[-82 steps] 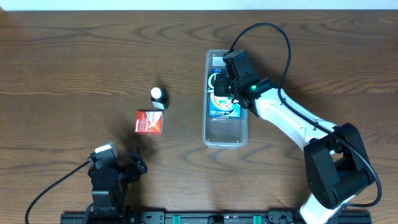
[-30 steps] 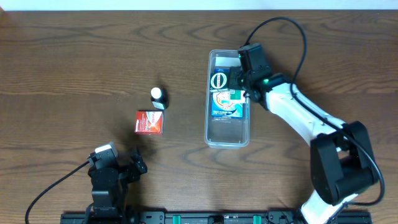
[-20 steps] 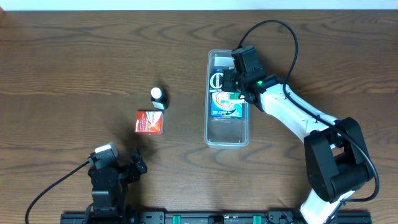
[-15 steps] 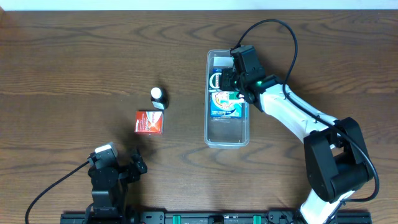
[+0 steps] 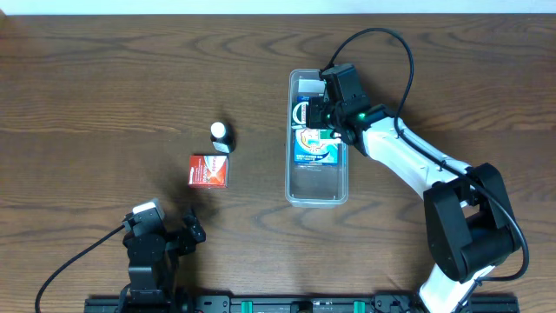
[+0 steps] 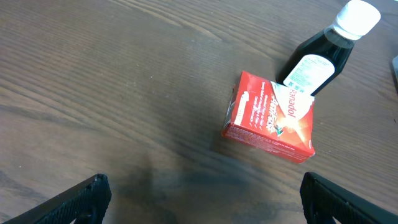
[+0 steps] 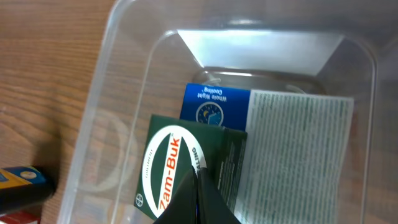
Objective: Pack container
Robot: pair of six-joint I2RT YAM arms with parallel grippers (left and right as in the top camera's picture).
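The container (image 5: pixel 317 184) is a long clear bin right of the table's centre. In it lie a dark green Zam-Buk box (image 5: pixel 301 114) and, partly under it, a blue and white box (image 5: pixel 314 149). My right gripper (image 5: pixel 319 111) is shut, with nothing between its fingers. Its tips (image 7: pixel 199 179) rest on the Zam-Buk box (image 7: pixel 171 163), which overlaps the blue and white box (image 7: pixel 292 143) near the container's far wall (image 7: pixel 99 106). My left gripper (image 5: pixel 193 229) is open and empty at the table's front left; its fingers frame the left wrist view (image 6: pixel 202 202).
A red Panadol box (image 5: pixel 208 171) lies left of the container, with a small dark bottle with a white cap (image 5: pixel 222 136) just behind it. Both show in the left wrist view, the box (image 6: pixel 270 118) and the bottle (image 6: pixel 317 59).
My right gripper shifted a little to the right above the container, then came back left over the Zam-Buk box and covers part of its round logo. The left arm has not moved.
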